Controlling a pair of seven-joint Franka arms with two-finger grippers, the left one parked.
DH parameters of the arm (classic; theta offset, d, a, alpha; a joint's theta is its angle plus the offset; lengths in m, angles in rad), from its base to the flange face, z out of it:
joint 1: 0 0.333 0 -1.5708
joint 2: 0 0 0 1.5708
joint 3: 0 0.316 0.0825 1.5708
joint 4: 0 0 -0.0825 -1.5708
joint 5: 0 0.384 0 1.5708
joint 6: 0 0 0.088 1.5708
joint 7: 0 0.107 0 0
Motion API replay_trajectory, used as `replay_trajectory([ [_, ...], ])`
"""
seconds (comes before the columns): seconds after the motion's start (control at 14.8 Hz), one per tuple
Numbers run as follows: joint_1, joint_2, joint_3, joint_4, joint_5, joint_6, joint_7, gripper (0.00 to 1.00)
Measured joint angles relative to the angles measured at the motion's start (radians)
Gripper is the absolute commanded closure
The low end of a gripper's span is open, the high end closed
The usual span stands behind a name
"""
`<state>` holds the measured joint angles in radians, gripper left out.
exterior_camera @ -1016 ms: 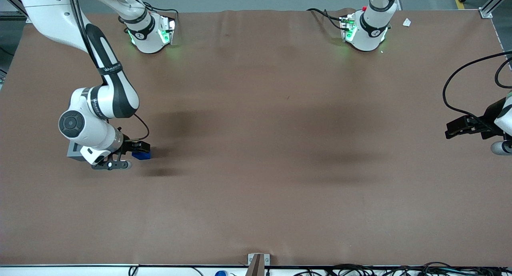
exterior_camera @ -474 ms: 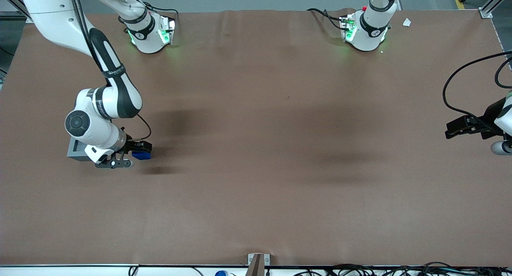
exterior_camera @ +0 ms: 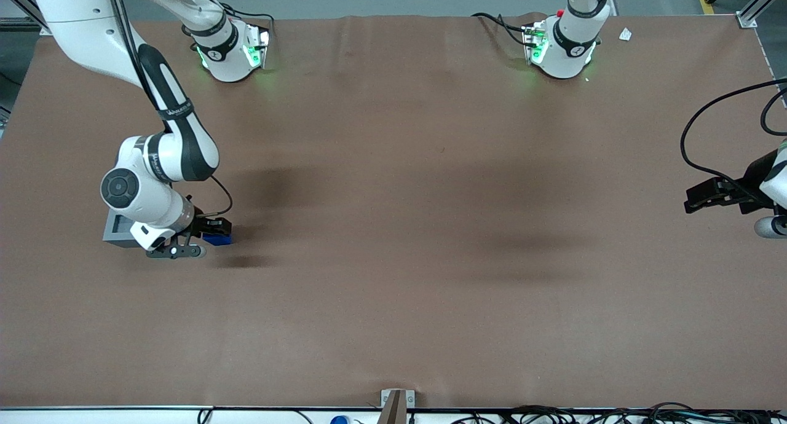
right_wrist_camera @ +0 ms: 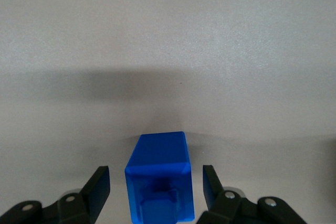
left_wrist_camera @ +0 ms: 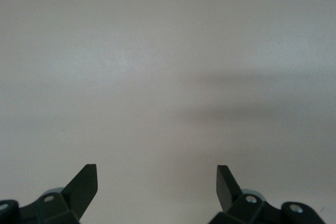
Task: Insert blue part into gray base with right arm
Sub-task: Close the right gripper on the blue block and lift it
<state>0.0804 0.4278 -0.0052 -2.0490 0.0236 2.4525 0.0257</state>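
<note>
I see the blue part (right_wrist_camera: 160, 179) on the table (exterior_camera: 430, 227), stub up, sitting betw the gripper (right_wrist_camera: 156, 182) fingers (right_wrist_camera: 98, 183), which are spread w/ a gap each side, not touching it. Gray base (exterior_camera: 117, 228) sits just beside the blue part, toward the working arm's end, partly hidden under the right arm (exterior_camera: 147, 184) wrist

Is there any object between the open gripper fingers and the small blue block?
Nothing visible. The black two-finger gripper hangs open around the small bright-blue block, with bare gaps on both sides; the light-gray box sits beside them.
</note>
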Motion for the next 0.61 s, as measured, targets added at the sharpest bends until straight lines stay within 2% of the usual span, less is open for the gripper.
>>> replay_trajectory([
  [0.07, 0.0, 0.0, 0.0, -0.001, 0.0, 0.002, -0.006, 0.77],
  [0.2, -0.005, 0.0, -0.002, -0.002, 0.0, 0.003, -0.013, 0.89],
  [0.41, -0.008, -0.001, -0.004, 0.0, 0.0, 0.004, -0.015, 0.95],
  [0.61, -0.008, -0.007, -0.004, 0.01, 0.0, 0.006, -0.016, 0.96],
])
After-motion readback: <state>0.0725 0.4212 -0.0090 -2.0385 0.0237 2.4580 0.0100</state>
